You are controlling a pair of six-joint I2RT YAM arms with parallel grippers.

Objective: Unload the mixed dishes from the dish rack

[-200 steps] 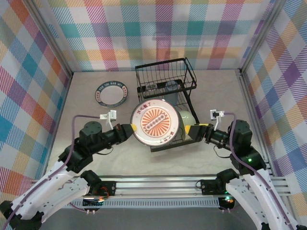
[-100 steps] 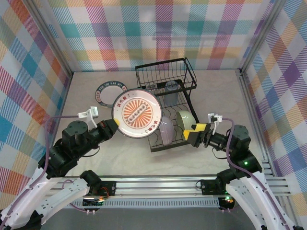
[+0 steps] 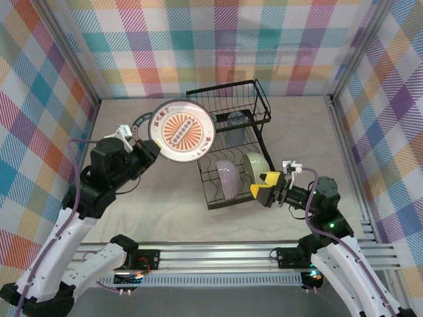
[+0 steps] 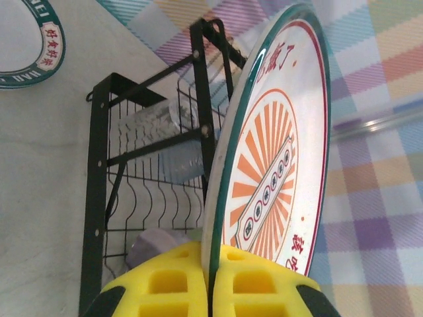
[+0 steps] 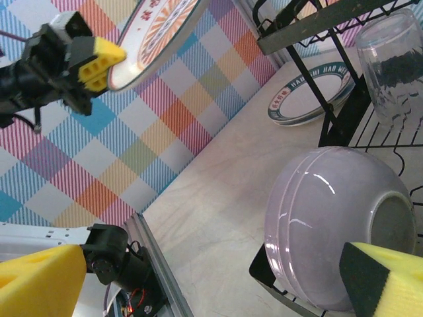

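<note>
My left gripper [image 3: 147, 149] is shut on the rim of the white plate with orange pattern [image 3: 180, 131], held tilted in the air left of the dish rack [image 3: 221, 86]. In the left wrist view the yellow pads [image 4: 165, 284] clamp the plate [image 4: 277, 152] edge-on. A lavender bowl [image 3: 226, 178] and a pale green bowl [image 3: 254, 165] stand in the rack's lower slots. Glass tumblers [image 3: 234, 122] sit in the raised basket. My right gripper [image 3: 268, 187] hangs open just right of the bowls; the lavender bowl [image 5: 324, 224] lies ahead beyond its spread fingers [image 5: 39, 277].
A blue-rimmed plate [image 3: 139, 123] lies flat on the table at the back left, partly under the raised plate; it also appears in the right wrist view [image 5: 310, 99]. Checkered walls close in the table on three sides. A metal rail [image 3: 211, 254] runs along the near edge.
My left arm has carried the orange-patterned plate from above the rack up and to the back left. The right gripper has drawn back slightly, still open.
</note>
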